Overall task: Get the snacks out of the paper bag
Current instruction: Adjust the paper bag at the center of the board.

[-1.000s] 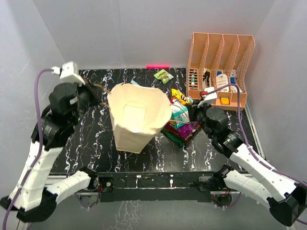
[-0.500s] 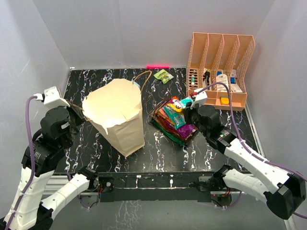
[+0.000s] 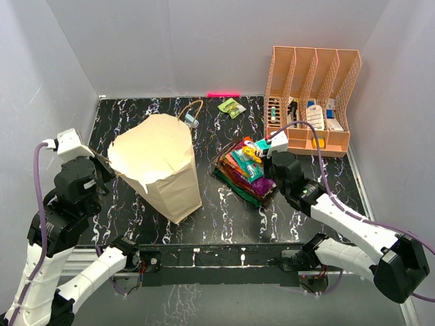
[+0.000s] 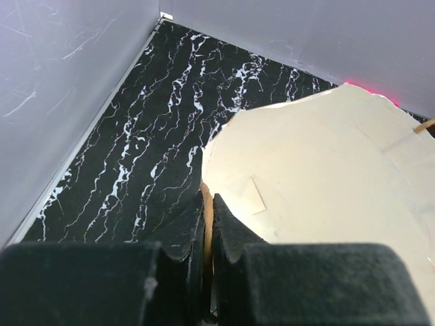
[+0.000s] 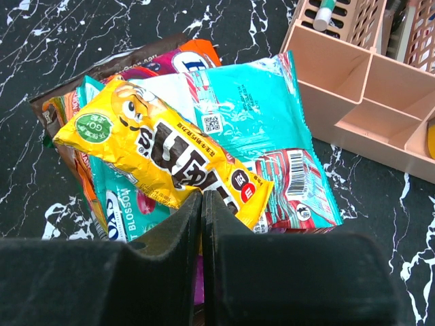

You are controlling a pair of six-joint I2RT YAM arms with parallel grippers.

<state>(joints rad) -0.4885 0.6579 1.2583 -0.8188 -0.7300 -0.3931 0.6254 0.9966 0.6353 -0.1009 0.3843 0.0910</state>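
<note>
L pincer clamped on paper bag handle — bag tilted, to its right. R pincer fingers together, tips at yellow M&M's packet edge, poss. pinching it — snacks piled just ahead, outside bag

L gripper dragged paper bag left | snacks now uncovered | R gripper moved onto pile

Both arms wear white shells, black joints, matte black hands, trailing purple cables.
</note>
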